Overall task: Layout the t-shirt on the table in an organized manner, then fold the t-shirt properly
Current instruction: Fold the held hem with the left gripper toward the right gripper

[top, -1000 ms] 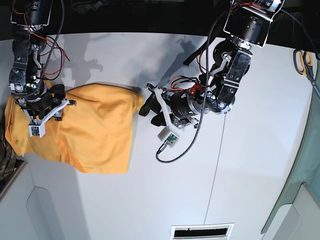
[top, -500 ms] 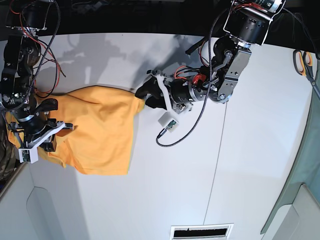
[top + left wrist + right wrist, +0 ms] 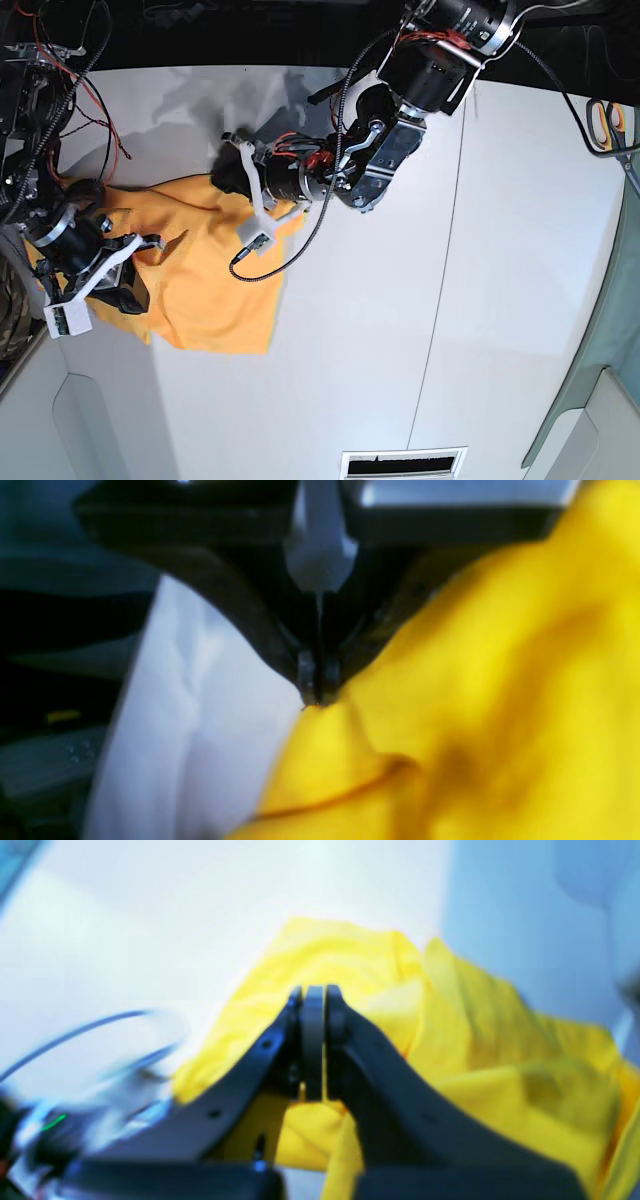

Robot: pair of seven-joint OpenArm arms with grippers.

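Observation:
The orange-yellow t-shirt (image 3: 205,275) lies crumpled on the left part of the white table (image 3: 500,250). My left gripper (image 3: 226,180) is at the shirt's upper edge. In the left wrist view the left gripper (image 3: 315,700) is shut, pinching a corner of the t-shirt (image 3: 475,705) just above the table (image 3: 200,705). My right gripper (image 3: 128,292) is above the shirt's lower left side. In the right wrist view the right gripper (image 3: 313,995) is shut with the t-shirt (image 3: 450,1040) lying below its jaws.
Orange-handled scissors (image 3: 606,124) lie at the table's far right edge. A camouflage cloth (image 3: 10,320) shows at the left edge. A grey-green cloth (image 3: 610,300) hangs at the right. A thin dark seam (image 3: 440,300) crosses the table. A vent slot (image 3: 402,463) is at the bottom.
My left gripper has moved left over the shirt. My right gripper has risen and shifted to the right, now above the cloth.

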